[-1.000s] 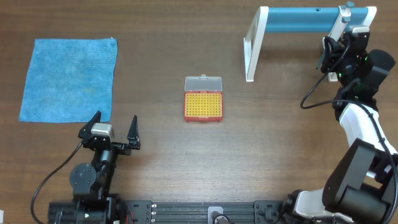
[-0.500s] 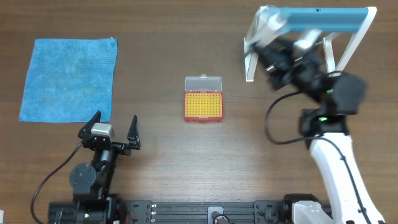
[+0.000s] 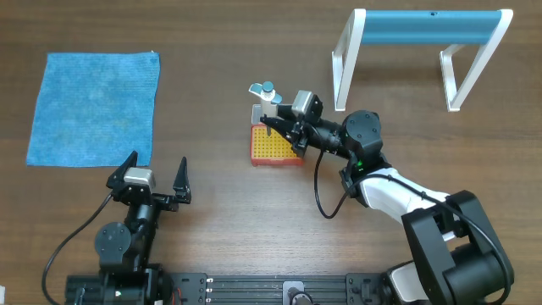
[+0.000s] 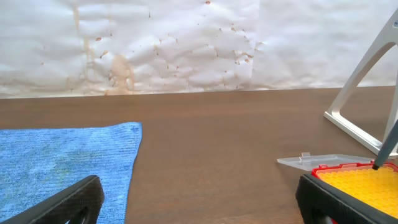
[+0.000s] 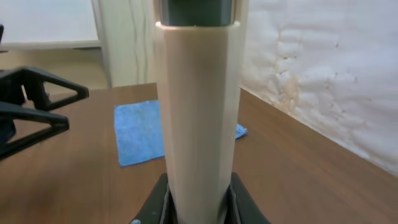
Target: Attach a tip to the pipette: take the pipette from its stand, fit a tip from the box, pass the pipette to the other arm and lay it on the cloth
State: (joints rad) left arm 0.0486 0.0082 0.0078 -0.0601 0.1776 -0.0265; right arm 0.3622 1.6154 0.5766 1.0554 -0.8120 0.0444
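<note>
Pipette of white plastic [image 3: 269, 95] is clamped in the right end effector [image 3: 286, 119] over the red box of yellow tips [image 3: 273, 149], left end effector [image 3: 157, 163] wide beside the blue cloth [image 3: 93, 108], white-and-blue stand [image 3: 423, 25] apart.

A robot lab setup: a brown wood counter [image 3: 212, 220] carries a pipette stand [image 3: 428, 25] and a tip box [image 3: 269, 149], backed by a paper-covered wall [image 4: 186, 43].
</note>
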